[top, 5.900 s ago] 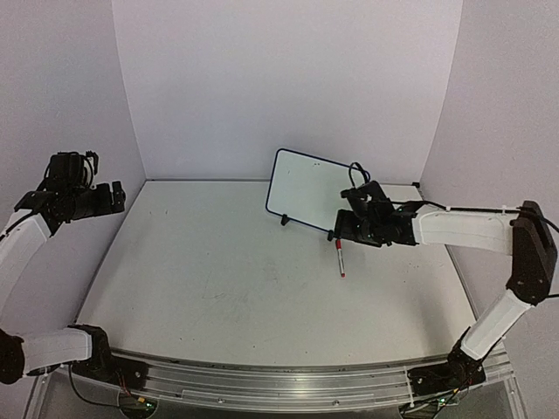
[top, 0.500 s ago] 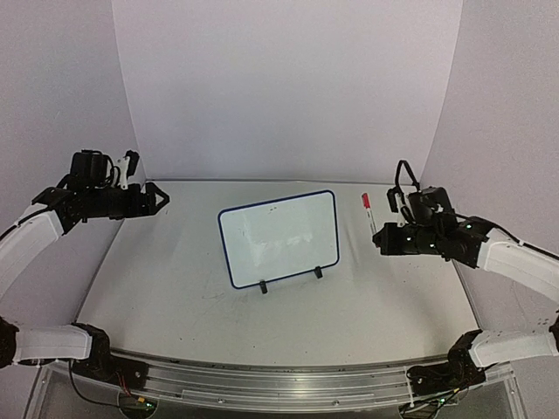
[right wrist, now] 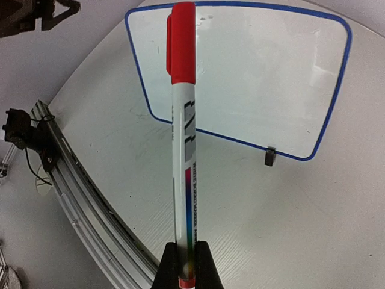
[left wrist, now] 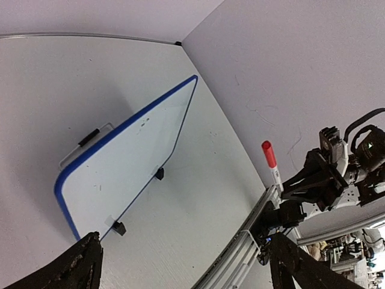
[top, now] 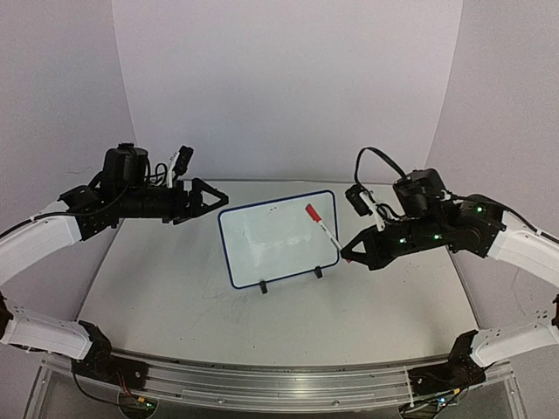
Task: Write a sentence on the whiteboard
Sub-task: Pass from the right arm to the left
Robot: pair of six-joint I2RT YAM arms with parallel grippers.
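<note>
A: Where does the board stand?

B: At the middle of the worktop, a little toward the far edge. It rests on its two feet, leaning back, with its face to the near edge. Its left end sits closer to the near edge than its right end.

A: How much room lies around it?

B: Bare worktop runs from its left end to the left edge, and a wide band lies between its feet and the near edge. A narrower strip separates it from the right edge. Walls rise along the far, left and right edges.

A: And the right gripper?

B: It is clamped on the tail of a marker, near the board's right end on the near side. The marker slants up and left, and its red cap is on. From above, the cap overlaps the board's right part. The left wrist view shows the marker well apart from the board, not touching it.

A: The left gripper?

B: Its fingers are spread apart, holding nothing. It hovers above the worktop just beside the board's upper left corner, pointing toward the board without touching it.
</note>
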